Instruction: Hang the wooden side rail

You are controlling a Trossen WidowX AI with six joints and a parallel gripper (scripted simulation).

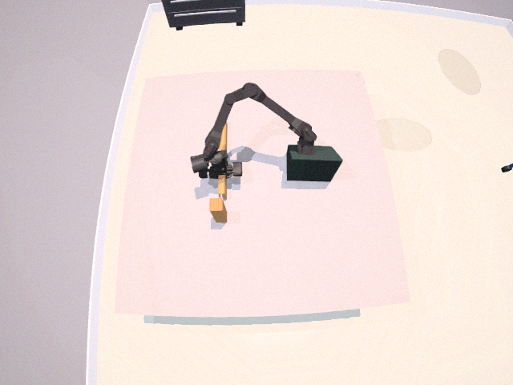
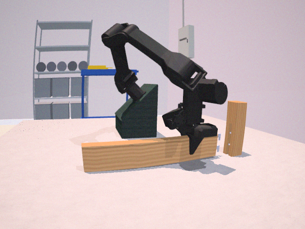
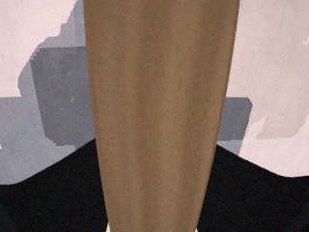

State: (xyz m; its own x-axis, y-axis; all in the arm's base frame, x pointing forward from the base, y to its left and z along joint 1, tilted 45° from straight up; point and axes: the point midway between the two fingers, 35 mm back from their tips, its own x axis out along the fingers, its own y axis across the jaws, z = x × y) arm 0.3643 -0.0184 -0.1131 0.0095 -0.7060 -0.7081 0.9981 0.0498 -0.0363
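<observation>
The wooden side rail (image 1: 222, 186) (image 2: 123, 155) (image 3: 159, 97) stands on edge. Its far end rests on the table; the hook end is slightly raised, with shadow below. My gripper (image 1: 223, 169) (image 2: 193, 144) (image 3: 149, 133) is shut on the rail near the hook end, one finger on each side. Two steel hooks, the upper (image 2: 218, 136) and the lower (image 2: 218, 148), stick out toward the headboard post (image 1: 216, 204) (image 2: 237, 123), with a small gap between. The post stands upright. An upper pin (image 2: 229, 132) and lower pin (image 2: 228, 144) show in its slot.
The dark green base block (image 1: 309, 168) (image 2: 140, 123) carries the arm, on the other side of the rail from the exterior view. A shelf rack (image 2: 62, 46), a blue bench (image 2: 98, 72) and a wall box (image 2: 186, 41) are in the background.
</observation>
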